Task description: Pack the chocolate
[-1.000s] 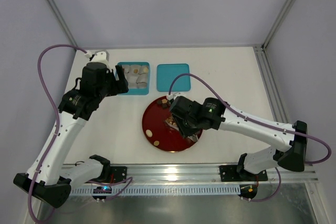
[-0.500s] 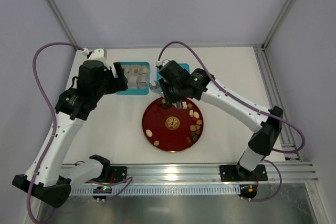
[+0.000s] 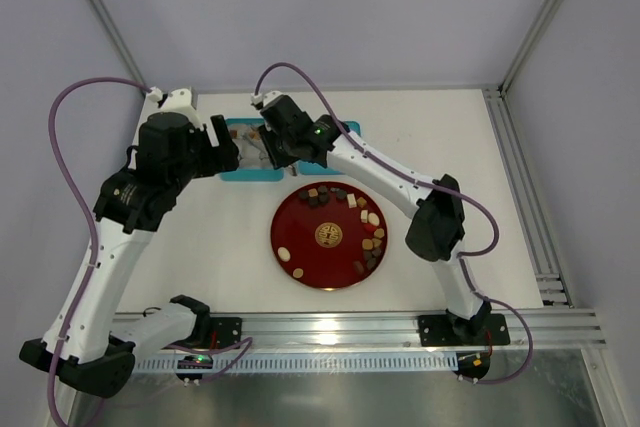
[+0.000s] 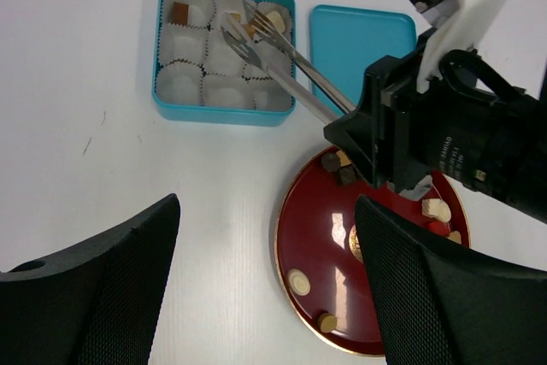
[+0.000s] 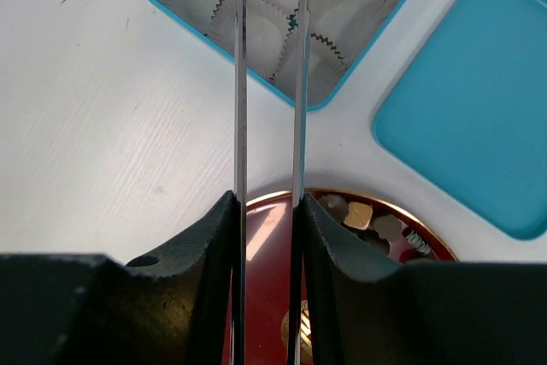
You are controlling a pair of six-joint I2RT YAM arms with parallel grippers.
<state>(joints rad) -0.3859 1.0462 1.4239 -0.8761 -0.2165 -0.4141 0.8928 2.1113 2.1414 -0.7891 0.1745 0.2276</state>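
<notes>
Chocolate pieces (image 3: 372, 237) in brown, tan and cream lie on the red plate (image 3: 310, 247), mostly along its far and right rim. My right gripper (image 5: 269, 198) is shut on metal tongs (image 5: 240, 83). The tongs (image 4: 282, 61) reach over the teal box (image 4: 162, 91) of white paper cups. Their tips hang above the box's back row, where a tan bit shows between them; whether it is gripped I cannot tell. One cup holds a brown square piece (image 4: 179, 13), another a cream piece (image 4: 275, 19). My left gripper (image 4: 269, 203) is open and empty, above the table just left of the teal box.
The teal lid (image 4: 359, 40) lies flat just right of the box, and the right arm passes over it. The plate's gold emblem (image 3: 329, 235) marks its centre. Aluminium frame rails run along the table's right and near edges.
My right arm has swung the tongs from the plate's right side up and left to the box. The left arm has risen slightly and stays open.
</notes>
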